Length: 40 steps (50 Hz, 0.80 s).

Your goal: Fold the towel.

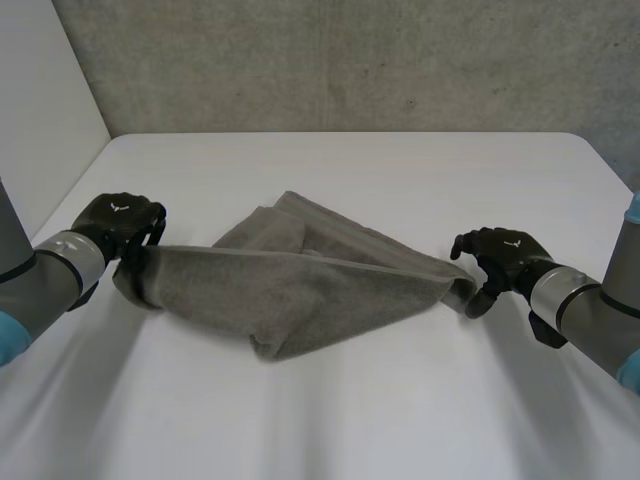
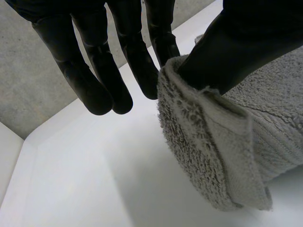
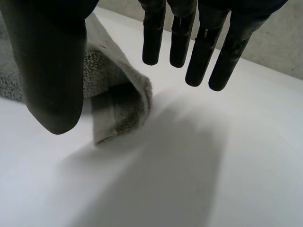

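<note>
A grey towel (image 1: 300, 285) lies bunched and stretched across the middle of the white table (image 1: 400, 410). My left hand (image 1: 120, 225) holds its left end lifted off the table. In the left wrist view the towel's edge (image 2: 213, 142) curls round the thumb (image 2: 246, 42) and is pinched against a finger, while the other fingers (image 2: 94, 71) stay straight. My right hand (image 1: 500, 250) hovers at the towel's right corner. There the straight fingers (image 3: 203, 47) and the thumb (image 3: 52, 71) stand apart with nothing between them, and the corner (image 3: 118, 104) rests on the table beside the thumb.
A grey concrete wall (image 1: 350, 60) rises behind the table's far edge. A white panel (image 1: 40, 110) stands at the far left. Bare table top stretches in front of the towel and behind it.
</note>
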Available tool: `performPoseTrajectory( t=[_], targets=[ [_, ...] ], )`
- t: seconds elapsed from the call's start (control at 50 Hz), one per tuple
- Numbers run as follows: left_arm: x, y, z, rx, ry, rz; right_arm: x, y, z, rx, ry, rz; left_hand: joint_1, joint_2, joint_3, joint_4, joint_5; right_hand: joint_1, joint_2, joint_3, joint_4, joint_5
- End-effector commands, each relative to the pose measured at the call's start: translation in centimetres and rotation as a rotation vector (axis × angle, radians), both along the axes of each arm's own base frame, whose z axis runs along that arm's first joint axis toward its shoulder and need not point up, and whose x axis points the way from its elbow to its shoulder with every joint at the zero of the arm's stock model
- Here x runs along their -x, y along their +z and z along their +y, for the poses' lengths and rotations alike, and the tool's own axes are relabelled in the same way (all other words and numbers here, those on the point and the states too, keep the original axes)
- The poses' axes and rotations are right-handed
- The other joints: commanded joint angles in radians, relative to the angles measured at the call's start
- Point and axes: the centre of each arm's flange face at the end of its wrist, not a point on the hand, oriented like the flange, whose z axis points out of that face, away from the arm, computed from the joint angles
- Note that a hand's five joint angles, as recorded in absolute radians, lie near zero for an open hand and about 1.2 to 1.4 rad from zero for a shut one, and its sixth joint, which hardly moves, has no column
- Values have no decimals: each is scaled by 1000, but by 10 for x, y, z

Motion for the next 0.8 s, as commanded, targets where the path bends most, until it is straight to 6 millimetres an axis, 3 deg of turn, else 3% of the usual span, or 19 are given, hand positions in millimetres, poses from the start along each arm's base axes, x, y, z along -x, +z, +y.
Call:
performPoseTrajectory(
  t=[0.02, 0.2, 0.36, 0.4, 0.48, 0.52, 0.54, 0.56, 0.64, 0.76, 0.78, 0.8],
  targets=[
    [1, 6, 6, 12, -4, 2, -2, -8, -4, -41, -27, -47, -68, -119, -147, -128, -271, -21, -24, -21, -13, 15],
    [0, 11, 7, 23, -3, 5, -3, -12, -15, -37, -43, -58, -68, -119, -147, -128, -271, 3, 0, 2, 11, 39],
    [0, 13, 9, 28, -3, 9, -5, -21, -33, -19, -80, -39, -68, -119, -147, -128, -271, 173, 170, 173, 181, 209],
    [0, 14, 9, 27, 2, 26, -9, -24, -37, -15, -86, -34, -68, -119, -147, -128, -271, 343, 340, 342, 351, 379],
    [0, 14, 9, 18, 10, 49, -17, -26, -36, -15, -67, -33, -68, -119, -147, -128, -271, 464, 461, 463, 472, 499],
    [-1, 14, 9, 13, 18, 67, -22, -25, -35, -12, -57, -42, -68, -119, -147, -128, -271, 770, 767, 770, 778, 806],
    [-1, 14, 9, 13, 18, 67, -22, -25, -35, -12, -57, -42, -68, -119, -147, -128, -271, 772, 769, 772, 780, 808],
    [-1, 15, 8, 14, 18, 72, -23, -24, -35, -12, -59, -52, -68, -119, -147, -128, -271, 928, 925, 927, 936, 964],
    [-1, 18, 8, 26, 18, 75, -23, -19, -38, -10, -71, -78, -68, -119, -147, -128, -271, 930, 927, 929, 937, 965],
    [0, 31, 8, 67, 23, 108, -24, 6, -38, 30, -68, -124, -68, -119, -147, -128, -271, 930, 927, 929, 937, 965],
    [0, 33, 8, 73, 26, 119, -25, 10, -36, 32, -63, -126, -68, -119, -147, -128, -271, 710, 707, 709, 717, 745],
    [0, 33, 8, 73, 26, 119, -25, 10, -36, 32, -63, -126, -68, -119, -147, -128, -271, 708, 704, 707, 715, 743]
  ],
)
